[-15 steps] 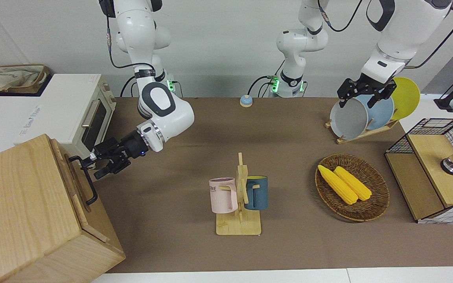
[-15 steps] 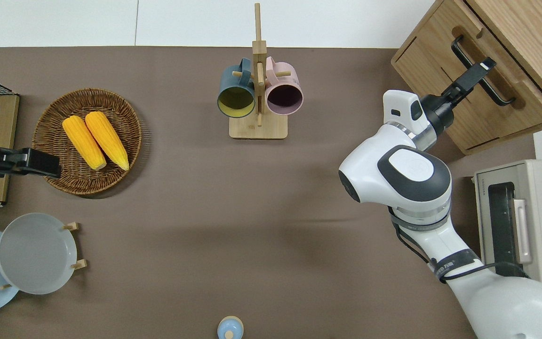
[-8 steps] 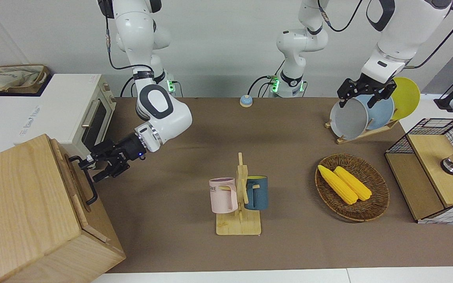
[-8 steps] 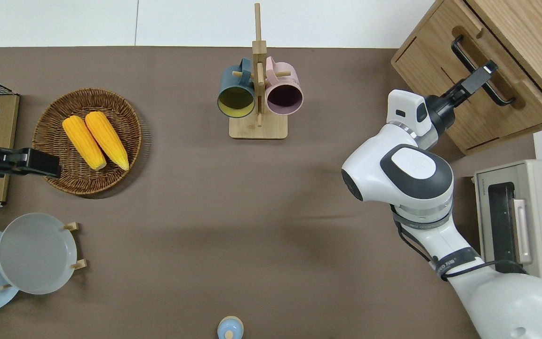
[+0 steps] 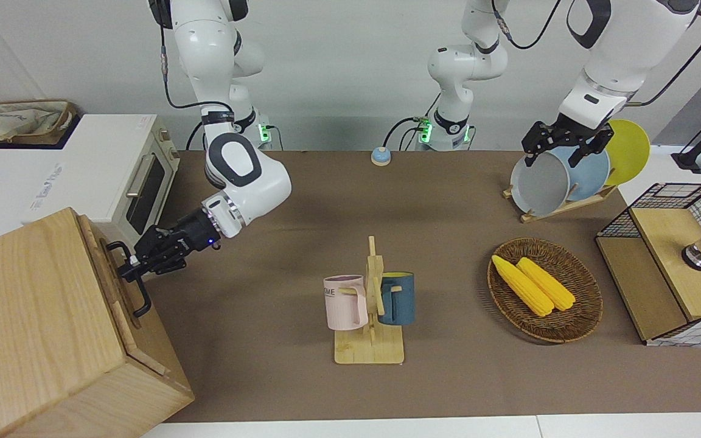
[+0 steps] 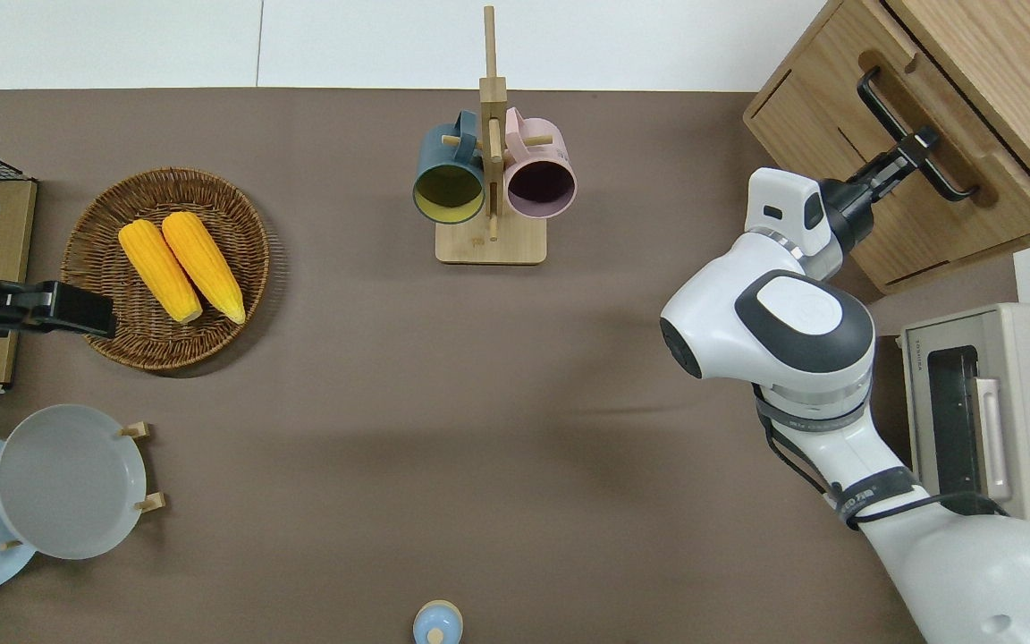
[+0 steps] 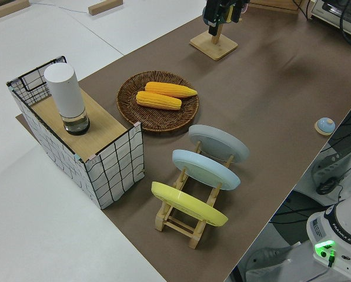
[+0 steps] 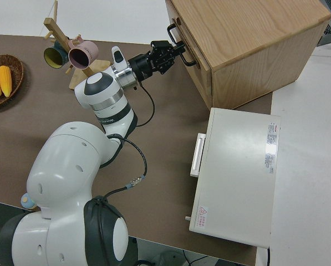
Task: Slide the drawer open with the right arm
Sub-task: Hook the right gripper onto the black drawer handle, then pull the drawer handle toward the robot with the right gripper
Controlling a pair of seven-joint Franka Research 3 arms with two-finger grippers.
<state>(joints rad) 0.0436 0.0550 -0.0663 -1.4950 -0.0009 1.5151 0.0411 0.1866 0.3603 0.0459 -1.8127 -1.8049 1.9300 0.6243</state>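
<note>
The drawer (image 6: 971, 210) is the wide light-wood panel in the front of the big cabinet (image 5: 28, 316) at the right arm's end of the table, and it looks pushed in. Its black bar handle (image 6: 880, 92) also shows in the front view (image 5: 141, 299). My right gripper (image 6: 920, 145) is at the handle near the middle, with its fingers closed around the bar; it also shows in the front view (image 5: 130, 269) and in the right side view (image 8: 175, 49). My left gripper (image 5: 552, 155) is parked and open.
A white toaster oven (image 5: 113, 170) stands beside the cabinet, nearer to the robots. A mug stand (image 5: 370, 316) with a pink and a blue mug is mid-table. A basket of corn (image 5: 544, 289), a plate rack (image 5: 569, 176) and a wire-mesh rack (image 5: 667, 267) stand toward the left arm's end.
My right gripper has moved in to the drawer handle and its fingers have closed around the bar. The drawer has not moved. The left arm has not moved.
</note>
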